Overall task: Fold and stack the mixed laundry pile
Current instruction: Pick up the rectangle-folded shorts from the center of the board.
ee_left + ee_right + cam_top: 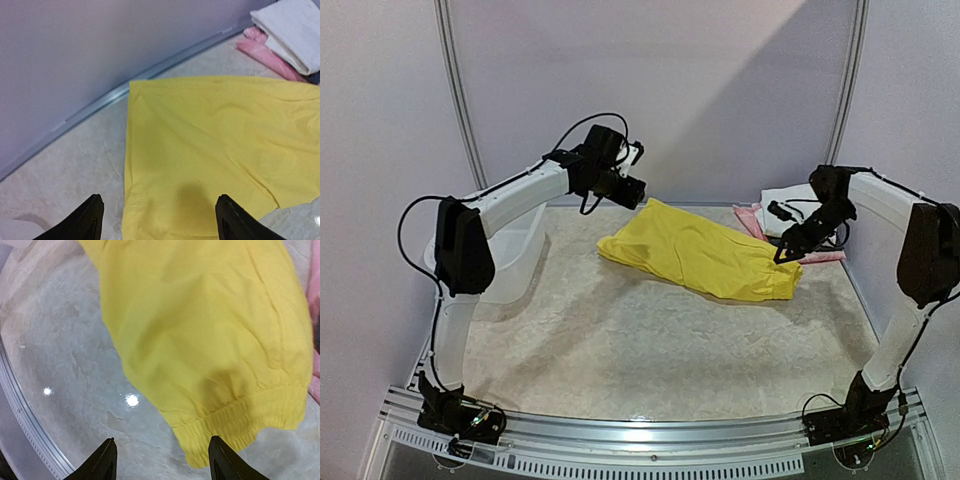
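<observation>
Left gripper: jaws spread, nothing between them, hovering off the table. Yellow shorts lie flat right below and ahead of its fingertips, not touching. Right gripper: also spread and empty, hovering over the shorts' other end, with the elastic waistband just ahead of its fingertips. Folded white garment sits on a pink cloth just behind the right gripper, near the back wall. White basket is well apart from the left gripper, under that arm's elbow.
</observation>
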`<act>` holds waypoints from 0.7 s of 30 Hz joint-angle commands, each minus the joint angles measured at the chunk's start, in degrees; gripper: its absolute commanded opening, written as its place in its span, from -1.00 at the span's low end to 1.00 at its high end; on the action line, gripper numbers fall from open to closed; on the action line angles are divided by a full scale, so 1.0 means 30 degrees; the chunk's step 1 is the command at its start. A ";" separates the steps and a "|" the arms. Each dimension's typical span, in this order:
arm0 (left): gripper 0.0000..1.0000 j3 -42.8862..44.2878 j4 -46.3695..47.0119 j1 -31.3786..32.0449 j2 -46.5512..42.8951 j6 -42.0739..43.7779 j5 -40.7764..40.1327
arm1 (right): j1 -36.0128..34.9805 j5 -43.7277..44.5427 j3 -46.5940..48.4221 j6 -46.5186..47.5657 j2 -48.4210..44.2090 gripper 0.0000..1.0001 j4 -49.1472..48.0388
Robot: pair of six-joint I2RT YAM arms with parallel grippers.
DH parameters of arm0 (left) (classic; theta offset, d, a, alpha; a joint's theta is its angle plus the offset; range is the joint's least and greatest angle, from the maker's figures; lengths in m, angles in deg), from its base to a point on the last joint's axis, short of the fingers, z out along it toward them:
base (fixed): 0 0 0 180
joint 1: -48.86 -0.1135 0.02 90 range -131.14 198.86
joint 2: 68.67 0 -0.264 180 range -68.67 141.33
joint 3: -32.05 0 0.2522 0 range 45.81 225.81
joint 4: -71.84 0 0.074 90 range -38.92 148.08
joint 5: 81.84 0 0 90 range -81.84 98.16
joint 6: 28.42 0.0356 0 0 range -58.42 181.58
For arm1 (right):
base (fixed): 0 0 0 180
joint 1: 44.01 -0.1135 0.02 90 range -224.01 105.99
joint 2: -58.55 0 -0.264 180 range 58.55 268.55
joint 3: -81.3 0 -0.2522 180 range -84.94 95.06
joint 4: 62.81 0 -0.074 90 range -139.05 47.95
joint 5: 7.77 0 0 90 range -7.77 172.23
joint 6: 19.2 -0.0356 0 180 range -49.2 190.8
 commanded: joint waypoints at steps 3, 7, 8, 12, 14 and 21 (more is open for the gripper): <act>0.70 -0.1785 -0.2248 -0.0197 0.0097 -0.1512 0.1050 | -0.1143 0.0611 -0.0802 0.2703 0.0082 0.28 0.0307; 0.72 -0.3023 -0.2773 -0.0745 -0.1004 -0.2345 0.0251 | -0.1505 0.3283 -0.2784 0.4742 -0.1220 0.33 -0.1150; 0.73 -0.3456 -0.2779 -0.0883 -0.1330 -0.3033 0.0157 | -0.1577 0.3588 -0.3249 0.5194 -0.1512 0.34 -0.1458; 0.75 -0.6035 -0.1641 -0.1292 -0.3022 -0.6655 0.0577 | -0.1810 0.4599 -0.4506 0.7094 -0.2729 0.39 -0.2819; 0.76 -0.7810 -0.0133 -0.1330 -0.4133 -0.8208 0.0941 | -0.2024 0.5046 -0.4929 0.7796 -0.2934 0.49 -0.3481; 0.78 -0.9920 0.0996 -0.1104 -0.5691 -0.9070 0.1149 | -0.3334 0.7135 -0.6546 1.0030 -0.3902 0.58 -0.6358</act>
